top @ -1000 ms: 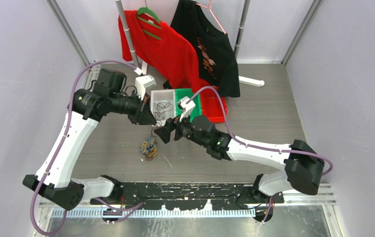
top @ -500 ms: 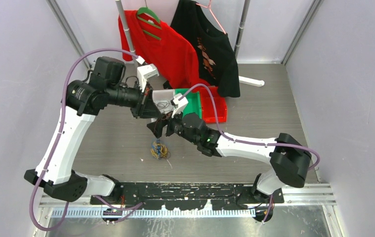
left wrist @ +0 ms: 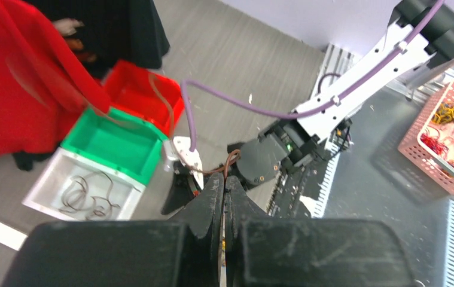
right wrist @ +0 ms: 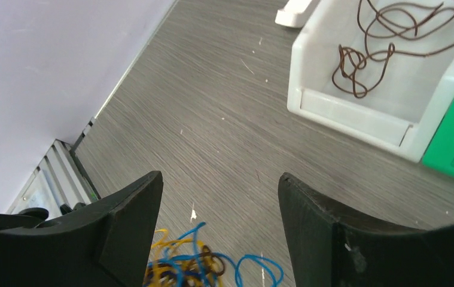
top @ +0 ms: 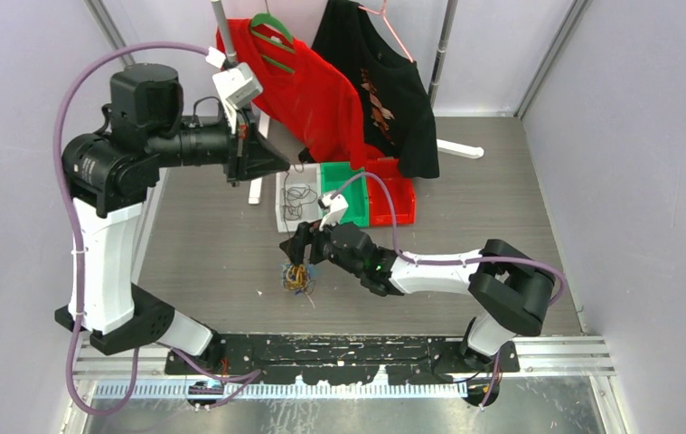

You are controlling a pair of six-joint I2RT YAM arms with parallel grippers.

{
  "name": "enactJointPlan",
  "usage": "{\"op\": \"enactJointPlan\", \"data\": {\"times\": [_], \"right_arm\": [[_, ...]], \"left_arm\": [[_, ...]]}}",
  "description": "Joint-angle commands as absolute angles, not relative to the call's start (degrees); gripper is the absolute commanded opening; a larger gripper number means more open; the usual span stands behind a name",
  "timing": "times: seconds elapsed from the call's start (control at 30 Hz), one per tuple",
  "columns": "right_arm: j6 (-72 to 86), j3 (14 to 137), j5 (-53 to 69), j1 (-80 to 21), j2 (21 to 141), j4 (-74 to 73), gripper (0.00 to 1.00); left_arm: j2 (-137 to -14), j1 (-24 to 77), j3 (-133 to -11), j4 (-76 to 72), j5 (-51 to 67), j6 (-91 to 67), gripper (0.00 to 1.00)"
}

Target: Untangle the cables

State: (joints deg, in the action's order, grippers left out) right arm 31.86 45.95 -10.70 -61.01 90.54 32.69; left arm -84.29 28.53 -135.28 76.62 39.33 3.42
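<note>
The cables hang as a small clump of blue, yellow and brown strands above the grey floor. My right gripper hovers just above them, open. In the right wrist view the clump sits low between the spread fingertips, touching neither. My left gripper is raised high at the back left, shut on a thin brown cable strand that curls out of its pinched tips. That strand runs down towards the clump.
A white bin holding a loose brown cable stands behind the clump, with a green bin and a red bin beside it. Red and black shirts hang on a rack at the back. A pink basket sits off the table.
The left arm has lifted almost straight up with its strand. The right gripper has dropped towards the clump, jaws narrowing slightly. The clump shifted a little right.
</note>
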Motion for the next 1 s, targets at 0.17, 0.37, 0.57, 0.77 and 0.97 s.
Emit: {"op": "enactJointPlan", "data": {"times": [0.17, 0.37, 0.57, 0.77, 0.97], "right_arm": [[35.08, 43.28, -12.51, -61.37, 90.54, 37.08, 0.75], [35.68, 40.36, -13.44, -61.35, 89.36, 36.03, 0.75], [30.27, 37.65, -15.93, -61.27, 80.56, 35.85, 0.81], [22.45, 37.42, -8.97, -61.27, 74.2, 33.29, 0.89], [19.33, 38.08, -0.47, -61.35, 74.61, 37.56, 0.89]], "left_arm": [[-83.37, 28.83, -142.08, 70.01, 35.33, 4.04, 0.0], [-81.57, 28.83, -139.71, 64.96, 31.95, 5.35, 0.0], [-78.47, 28.83, -132.1, 63.83, 32.84, 4.1, 0.0], [-76.33, 28.92, -124.42, 62.74, 34.03, 3.87, 0.0], [-77.03, 29.11, -125.27, 62.98, 34.69, 3.62, 0.0]]}}
